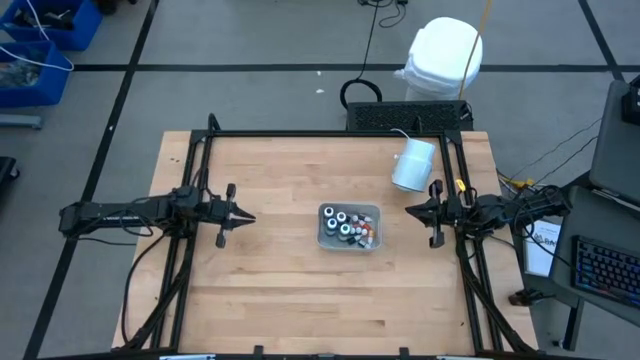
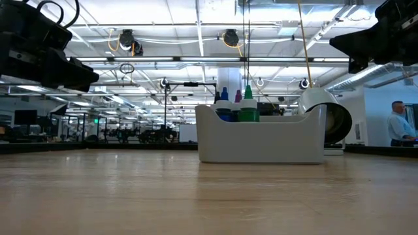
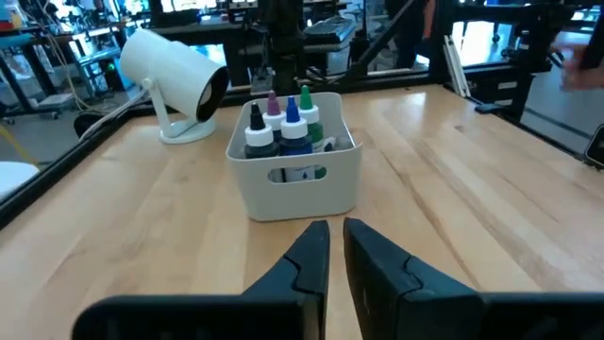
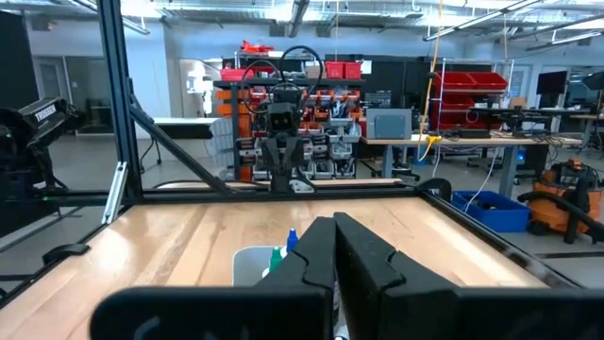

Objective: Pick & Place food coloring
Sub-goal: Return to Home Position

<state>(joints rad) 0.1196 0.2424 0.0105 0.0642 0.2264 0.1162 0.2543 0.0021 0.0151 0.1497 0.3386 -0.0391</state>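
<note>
Left gripper: my left gripper is hovering over the left half of the table, pointing in toward the middle and well apart from the bin. On its wrist cam I'm seeing the 2 fingers pinched down to a thin slit, and they're gripping nothing.

Right gripper: the right gripper is hanging over the right side, facing back at the bin. It's near the bin but not touching it. Its 2 fingers are sitting almost together, also carrying nothing.

Food coloring: the food coloring bottles are standing packed together inside the bin, around the middle of the table. On the low cam, blue, purple and green tips are poking up over the rim. On the left wrist cam, a dark bottle with a white cap is standing beside the blue and green ones.

Bin: the pale gray bin is sitting flat between the 2 grippers, a bit closer to the right one. A handle cutout is facing the left arm.

White cylinder: the big white cylinder is lying on its side on a small foot, behind the bin toward the right rear corner and apart from the bin.

Table: the wooden table is carrying all of it.

Background: a person is standing far off at the right edge of the low cam.
</note>
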